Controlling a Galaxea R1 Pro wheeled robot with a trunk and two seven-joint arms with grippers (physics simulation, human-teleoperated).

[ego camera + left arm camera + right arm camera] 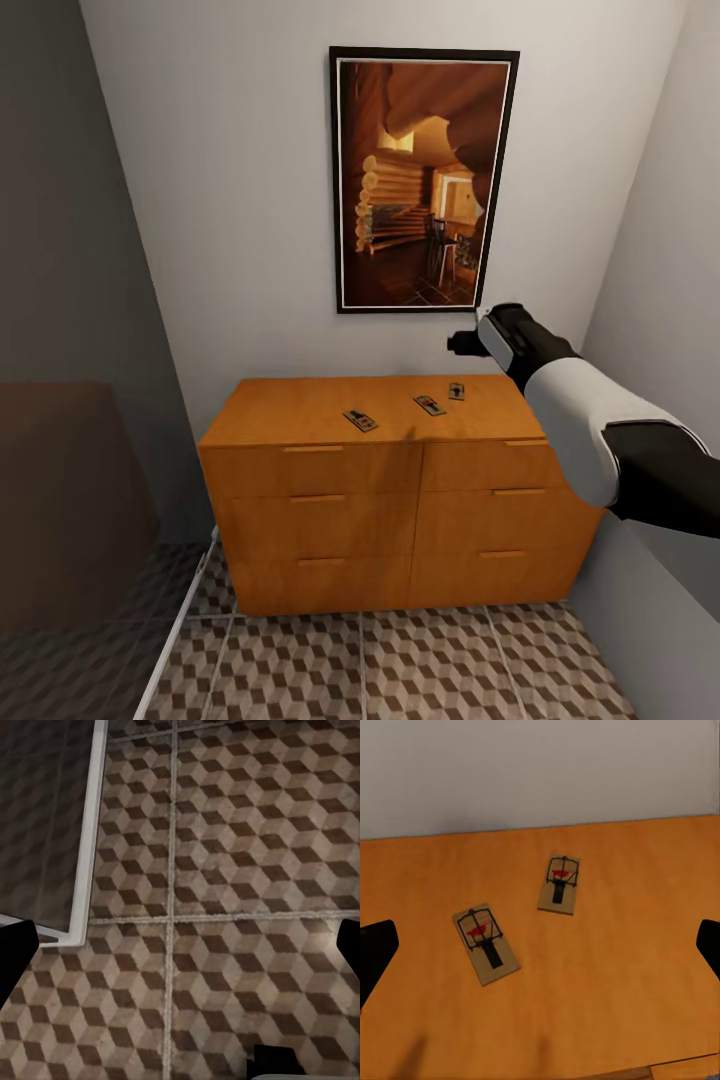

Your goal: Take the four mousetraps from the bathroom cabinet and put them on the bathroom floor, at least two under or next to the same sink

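Mousetraps: three lie flat on top of the cabinet (400, 470) in the head view, spread toward its right half; the leftmost mousetrap (360, 421) sits nearest the front edge, the middle mousetrap (429, 405) lies behind and right of it, and the rightmost mousetrap (457, 390) is closest to the wall. None touches another.
Right wrist close-up: two tan boards on the orange-brown top, the nearer trap (485, 943) angled, the farther trap (560, 883) closer to the wall; each shows dark wire and a red mark.
Right gripper (462, 343): raised above the cabinet's back right corner, near the wall, held over the traps and touching nothing. Its fingertips (376, 952) show as dark shapes at opposite edges of the wrist picture, spread wide with nothing between them.
Left gripper (180, 949): pointed down at the bathroom floor (247, 870); its dark tips sit at the far edges of its wrist picture, spread wide and holding nothing.
Floor: cube-patterned tiles with pale grout run in front of the cabinet, and a white strip (86, 832) borders a darker area.
Wall: a framed picture (423, 180) hangs above the cabinet.
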